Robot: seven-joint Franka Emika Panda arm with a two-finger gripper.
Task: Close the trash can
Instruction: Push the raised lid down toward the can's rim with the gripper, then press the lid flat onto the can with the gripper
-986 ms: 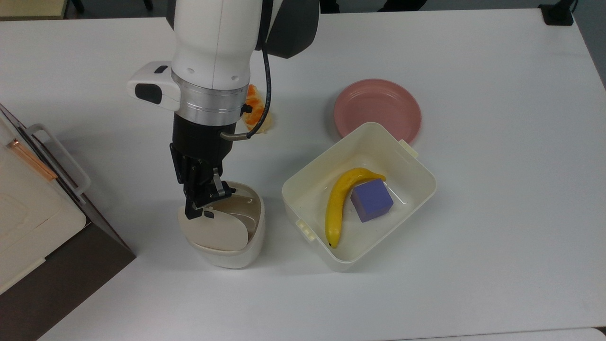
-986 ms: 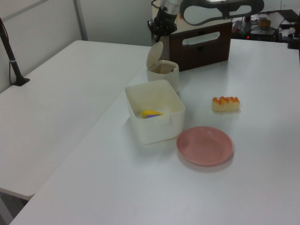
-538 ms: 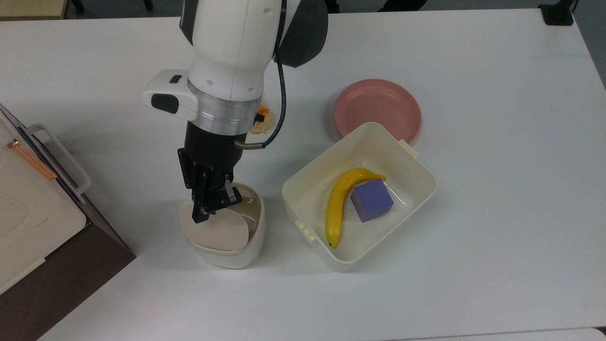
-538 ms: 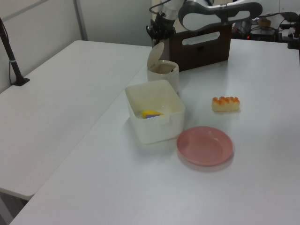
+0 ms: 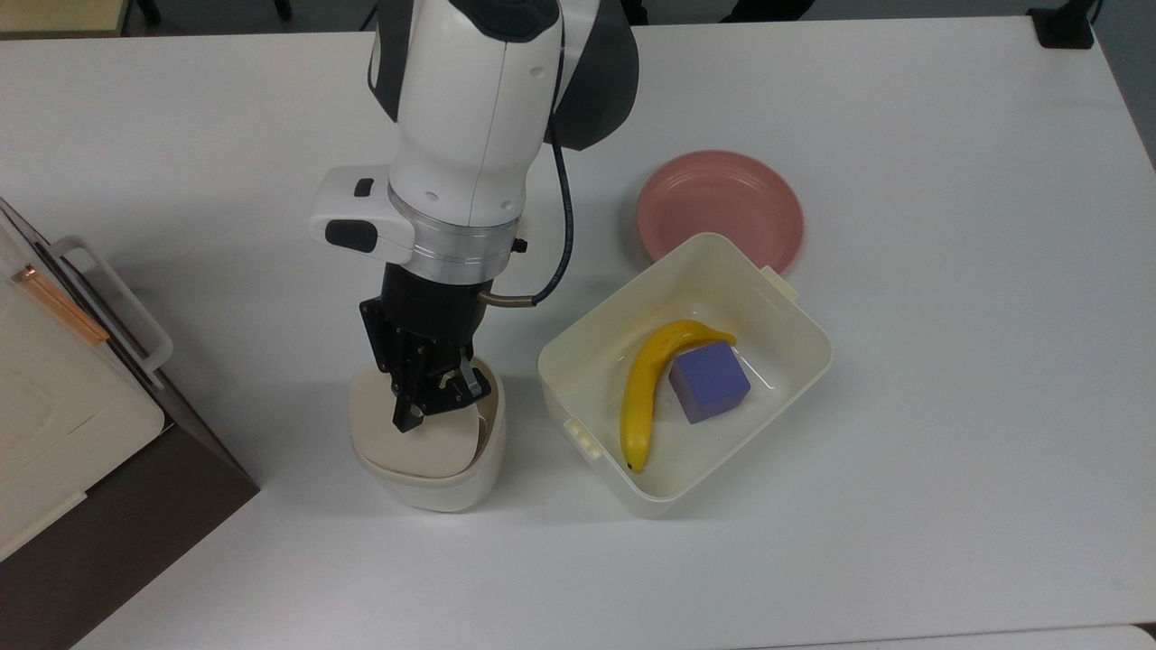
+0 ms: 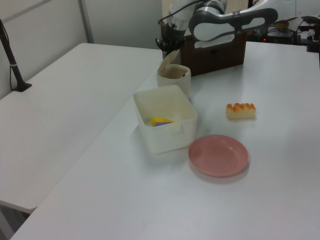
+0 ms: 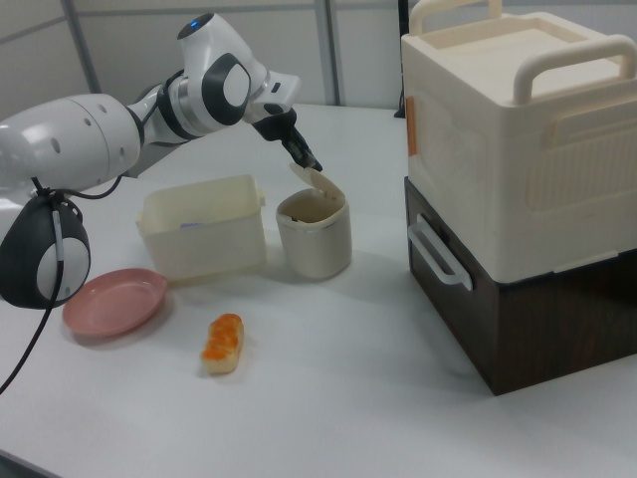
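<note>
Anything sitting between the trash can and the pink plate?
Yes: in the top view the cream tub, holding a banana and purple block, lies between the trash can and pink plate.

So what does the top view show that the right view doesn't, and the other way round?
Top view: the banana and purple block lying in the tub. Right view: the orange-topped bread, and the lid tilted up off the trash can. Both: the gripper at that lid, and the pink plate.
</note>
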